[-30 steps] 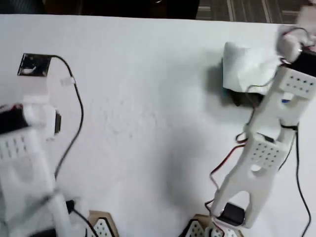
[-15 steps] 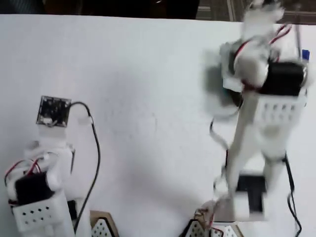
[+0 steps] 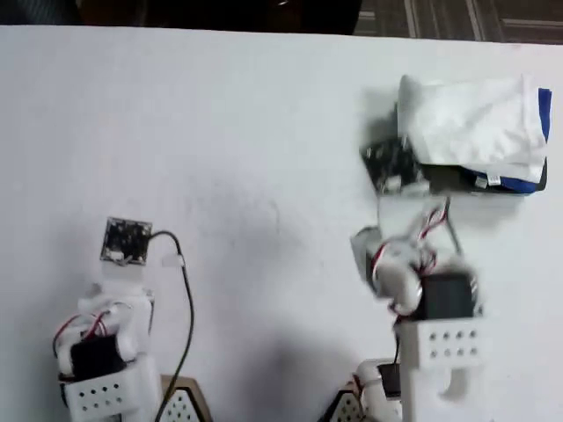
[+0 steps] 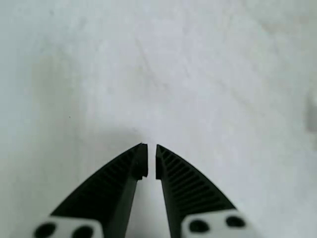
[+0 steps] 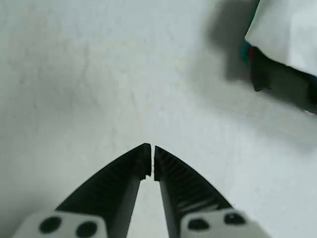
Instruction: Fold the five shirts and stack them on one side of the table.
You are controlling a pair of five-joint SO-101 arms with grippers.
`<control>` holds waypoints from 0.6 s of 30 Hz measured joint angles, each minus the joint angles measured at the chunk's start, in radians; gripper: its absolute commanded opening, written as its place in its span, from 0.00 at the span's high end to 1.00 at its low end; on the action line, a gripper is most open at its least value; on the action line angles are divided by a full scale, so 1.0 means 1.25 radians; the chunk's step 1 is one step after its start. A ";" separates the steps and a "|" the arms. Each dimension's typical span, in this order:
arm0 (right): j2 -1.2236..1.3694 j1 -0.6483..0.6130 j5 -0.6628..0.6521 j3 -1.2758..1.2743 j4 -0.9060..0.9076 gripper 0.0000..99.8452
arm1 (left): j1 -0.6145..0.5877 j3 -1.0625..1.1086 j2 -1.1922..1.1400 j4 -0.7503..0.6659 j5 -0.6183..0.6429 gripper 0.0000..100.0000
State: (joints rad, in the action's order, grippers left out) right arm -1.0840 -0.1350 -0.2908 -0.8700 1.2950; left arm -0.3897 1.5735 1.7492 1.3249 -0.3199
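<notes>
A wide white bench [image 3: 264, 132] stretches out in front of me, with a strip of dark floor [image 3: 220, 10] beyond its far edge. At the far right side of the bench lies one stack of folded shirts [image 3: 471, 141]. I can count three layers in it: a white cloth shirt [image 3: 466, 119] on top, a blue shirt [image 3: 519, 183] peeking out under its right edge, and a black shirt [image 3: 453, 180] along the near side. Whether more lie hidden between them I cannot tell. Two white perforated plastic arms sit at the near edge, well apart from each other, the left arm [image 3: 101, 378] at the near left and the right arm [image 3: 435, 330] just in front of the stack without touching it. The left end effector [image 4: 151, 161] hangs over bare bench, its two black ribbed fingers drawn to a narrow slit with nothing between them. The right end effector [image 5: 152, 159] is pinched equally narrow and empty, with the stack's white and black edges lying ahead of it.
</notes>
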 measured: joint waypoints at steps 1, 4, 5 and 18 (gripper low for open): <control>-0.042 0.000 0.000 -0.069 -0.044 0.98 | 0.000 0.018 0.022 -0.002 0.000 0.94; -0.174 -0.002 0.000 -0.275 -0.188 0.98 | 0.000 0.038 0.033 -0.029 0.000 0.94; -0.217 -0.002 0.000 -0.342 -0.233 0.98 | 0.000 0.039 0.036 -0.041 0.000 0.94; -0.543 -0.002 0.101 -0.651 -0.288 0.98 | 0.115 0.080 0.039 -0.087 0.218 0.94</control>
State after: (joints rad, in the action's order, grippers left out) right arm -1.7622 -0.1381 -0.1649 -1.6832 0.9344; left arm -0.2455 1.6732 1.7983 1.2160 -0.0468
